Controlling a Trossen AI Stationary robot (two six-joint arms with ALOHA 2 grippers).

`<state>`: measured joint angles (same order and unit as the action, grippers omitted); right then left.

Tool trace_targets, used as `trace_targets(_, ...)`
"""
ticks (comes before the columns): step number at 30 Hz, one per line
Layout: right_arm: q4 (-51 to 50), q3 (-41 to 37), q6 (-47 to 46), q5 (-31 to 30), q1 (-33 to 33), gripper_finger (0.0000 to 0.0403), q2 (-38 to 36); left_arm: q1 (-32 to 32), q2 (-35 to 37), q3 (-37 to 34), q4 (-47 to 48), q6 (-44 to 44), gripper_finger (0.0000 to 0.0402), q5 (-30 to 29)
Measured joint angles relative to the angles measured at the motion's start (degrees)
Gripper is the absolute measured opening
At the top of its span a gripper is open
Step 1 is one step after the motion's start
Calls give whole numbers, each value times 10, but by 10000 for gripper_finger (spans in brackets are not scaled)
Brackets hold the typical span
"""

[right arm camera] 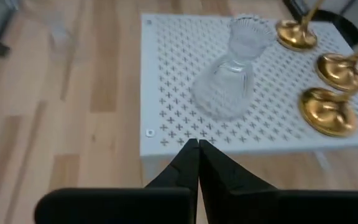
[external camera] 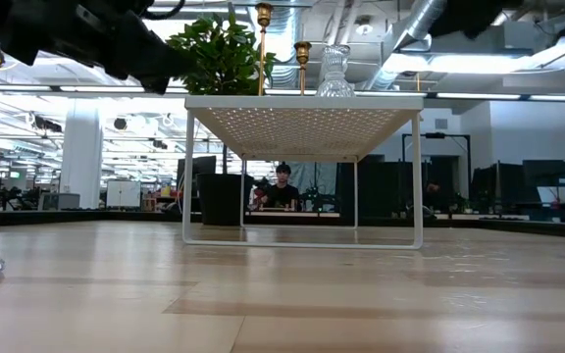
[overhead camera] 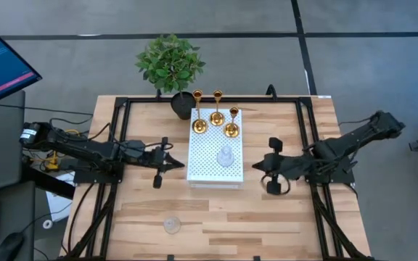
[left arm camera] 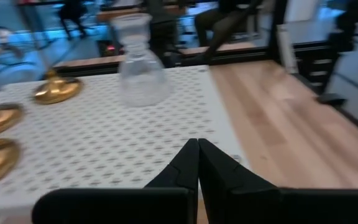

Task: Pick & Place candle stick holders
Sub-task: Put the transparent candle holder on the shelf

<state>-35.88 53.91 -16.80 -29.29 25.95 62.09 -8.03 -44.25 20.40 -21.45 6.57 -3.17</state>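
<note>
Three gold candle stick holders point(overhead camera: 199, 125) point(overhead camera: 217, 116) point(overhead camera: 231, 129) stand on their round bases at the far end of the white perforated board point(overhead camera: 209, 170). A clear glass holder point(overhead camera: 226, 156) stands on the board nearer its middle; it also shows in the left wrist view point(left arm camera: 140, 62) and the right wrist view point(right arm camera: 229, 81). A second clear glass holder point(overhead camera: 171, 225) stands on the table near the front edge. My left gripper point(overhead camera: 178, 161) is shut and empty just left of the board. My right gripper point(overhead camera: 257, 165) is shut and empty just right of it.
A green plant in a black pot point(overhead camera: 169, 65) stands behind the board's far left corner. The board is a raised shelf on thin legs point(external camera: 186, 176). A black frame point(overhead camera: 122, 109) runs around the table. Bare wood point(overhead camera: 267, 225) lies toward the near edge.
</note>
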Motion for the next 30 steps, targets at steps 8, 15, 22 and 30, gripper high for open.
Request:
trace_targets(8,335,-233,97,105,-48,0,-137,0,0,0,15,0,7,115)
trace_targets(15,483,-335,98,132,-62,0,-159,-30,0,0,111,-13,7,193)
trace_targets(22,539,-355,97,131,-62,0,-148,-117,-1,-39,158,-13,4,199)
trace_targets(30,554,-354,97,130,-62,0,-148,-207,-1,-141,0,-3,5,180)
